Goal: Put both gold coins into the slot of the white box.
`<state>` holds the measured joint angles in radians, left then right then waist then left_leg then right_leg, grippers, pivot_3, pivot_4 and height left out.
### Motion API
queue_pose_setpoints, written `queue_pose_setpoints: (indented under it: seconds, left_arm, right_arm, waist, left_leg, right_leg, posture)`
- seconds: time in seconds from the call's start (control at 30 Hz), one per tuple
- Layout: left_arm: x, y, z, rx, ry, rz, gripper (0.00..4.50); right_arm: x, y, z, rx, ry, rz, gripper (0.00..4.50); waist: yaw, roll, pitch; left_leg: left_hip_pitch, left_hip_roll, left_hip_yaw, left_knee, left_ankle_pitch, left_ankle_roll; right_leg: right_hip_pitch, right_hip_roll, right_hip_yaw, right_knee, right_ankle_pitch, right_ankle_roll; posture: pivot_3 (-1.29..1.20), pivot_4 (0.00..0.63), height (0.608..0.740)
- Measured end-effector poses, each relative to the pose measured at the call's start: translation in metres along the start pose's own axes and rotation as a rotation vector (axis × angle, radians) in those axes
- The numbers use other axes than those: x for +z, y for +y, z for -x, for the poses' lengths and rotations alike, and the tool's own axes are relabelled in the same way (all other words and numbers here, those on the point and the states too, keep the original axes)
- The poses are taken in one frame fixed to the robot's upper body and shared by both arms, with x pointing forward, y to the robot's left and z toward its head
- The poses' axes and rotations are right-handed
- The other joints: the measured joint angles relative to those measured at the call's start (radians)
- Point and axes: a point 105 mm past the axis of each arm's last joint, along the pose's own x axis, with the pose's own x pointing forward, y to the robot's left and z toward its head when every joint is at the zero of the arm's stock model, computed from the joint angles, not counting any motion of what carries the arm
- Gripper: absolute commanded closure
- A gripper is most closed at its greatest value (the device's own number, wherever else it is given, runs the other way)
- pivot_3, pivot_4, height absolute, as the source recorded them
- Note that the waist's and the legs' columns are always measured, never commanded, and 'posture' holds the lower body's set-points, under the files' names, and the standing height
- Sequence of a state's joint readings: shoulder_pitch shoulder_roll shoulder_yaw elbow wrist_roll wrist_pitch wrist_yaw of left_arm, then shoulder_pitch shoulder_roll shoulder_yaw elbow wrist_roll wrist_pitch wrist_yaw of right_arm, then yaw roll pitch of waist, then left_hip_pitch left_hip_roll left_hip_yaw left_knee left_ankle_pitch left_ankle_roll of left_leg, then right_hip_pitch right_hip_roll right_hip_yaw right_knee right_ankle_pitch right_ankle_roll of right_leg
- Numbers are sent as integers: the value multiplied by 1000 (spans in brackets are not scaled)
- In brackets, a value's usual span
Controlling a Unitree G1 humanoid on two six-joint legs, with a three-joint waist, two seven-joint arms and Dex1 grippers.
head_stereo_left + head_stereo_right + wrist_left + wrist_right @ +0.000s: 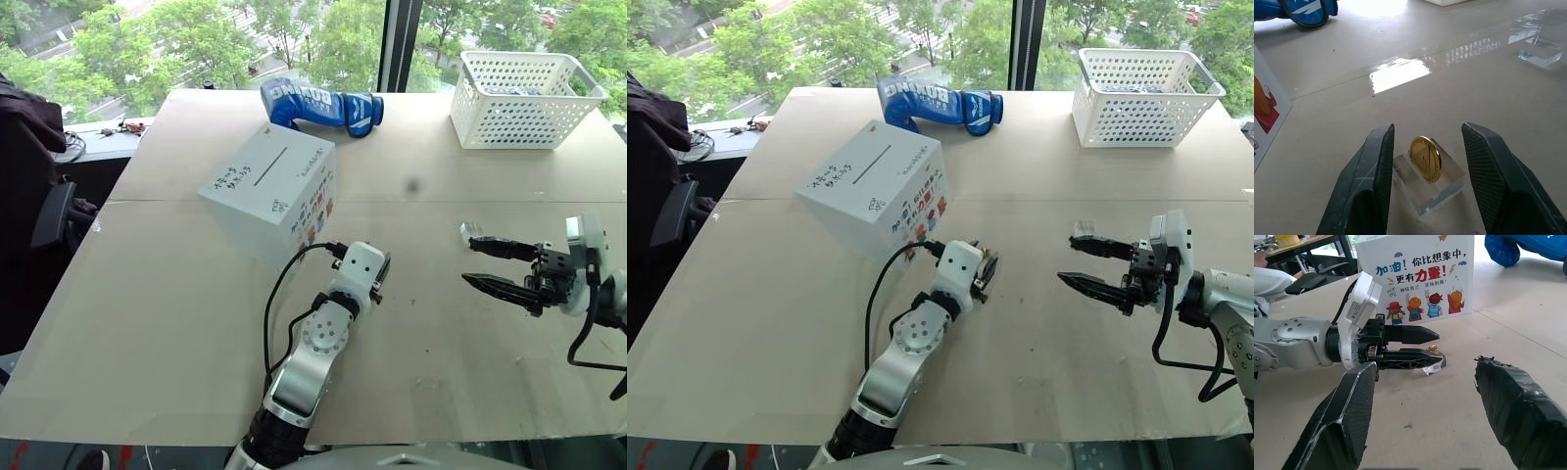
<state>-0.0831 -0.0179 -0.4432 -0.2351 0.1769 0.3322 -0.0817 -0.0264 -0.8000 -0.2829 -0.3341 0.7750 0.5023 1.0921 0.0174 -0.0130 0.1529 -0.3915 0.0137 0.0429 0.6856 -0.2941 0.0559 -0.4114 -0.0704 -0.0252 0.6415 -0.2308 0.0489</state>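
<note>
Blue boxing glove (321, 108) and white perforated basket (524, 100) at the table's (176, 294) far edge.

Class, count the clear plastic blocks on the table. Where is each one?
2. One clear plastic block sits between the fingers of the left hand, holding a gold coin upright. The other block lies on the table just beyond the right hand. More could be hidden.

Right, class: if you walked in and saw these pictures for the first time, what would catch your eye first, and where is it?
Most striking is the gold coin standing on edge in a clear plastic block, with the left gripper open around it, one finger on each side. Just behind that arm sits the white box, its slot on top and cartoon pictures on its side. At the table's far edge lie a blue boxing glove and a white basket.
</note>
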Motion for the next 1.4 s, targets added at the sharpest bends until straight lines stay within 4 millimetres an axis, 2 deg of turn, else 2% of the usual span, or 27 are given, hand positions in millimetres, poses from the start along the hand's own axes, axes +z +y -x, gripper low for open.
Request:
queue_pose_setpoints:
  seconds: [0.23, 0.33, 0.43, 0.47, 1.4]
  left_arm:
    - [-1, 0, 0, -1, -3, -2, 2287]
    - [-1, 0, 0, -1, -5, -3, 3005]
    - [0, 0, 0, -1, -12, -5, 4248]
    - [1, 0, 0, 1, -17, -8, 4430]
    - [8, 2, 0, 14, -63, -39, 4430]
  right_arm:
    - [0, 0, 0, 1, 0, 1, 1000]
    - [0, 0, 0, 1, 0, 1, 1000]
    - [0, 0, 0, 1, 0, 0, 1000]
    - [0, 0, 0, 1, 0, -1, 1000]
    - [-2, 1, 1, 0, 1, -8, 1000]
  waist:
    - [0, 0, 0]
    - [0, 0, 0]
    - [0, 0, 0]
    - [0, 0, 0]
    - [0, 0, 0]
  left_leg:
    - [0, 0, 0, 0, 0, 0]
    - [0, 0, 0, 0, 0, 0]
    - [0, 0, 0, 0, 0, 0]
    - [0, 0, 0, 0, 0, 0]
    - [0, 0, 0, 0, 0, 0]
  right_leg:
    - [0, 0, 0, 0, 0, 0]
    - [0, 0, 0, 0, 0, 0]
    - [0, 0, 0, 0, 0, 0]
    - [0, 0, 0, 0, 0, 0]
    - [0, 0, 0, 0, 0, 0]
  posture:
    - [0, 150, 740]
    - [0, 150, 740]
    - [0, 150, 740]
    - [0, 150, 740]
    - [0, 150, 740]
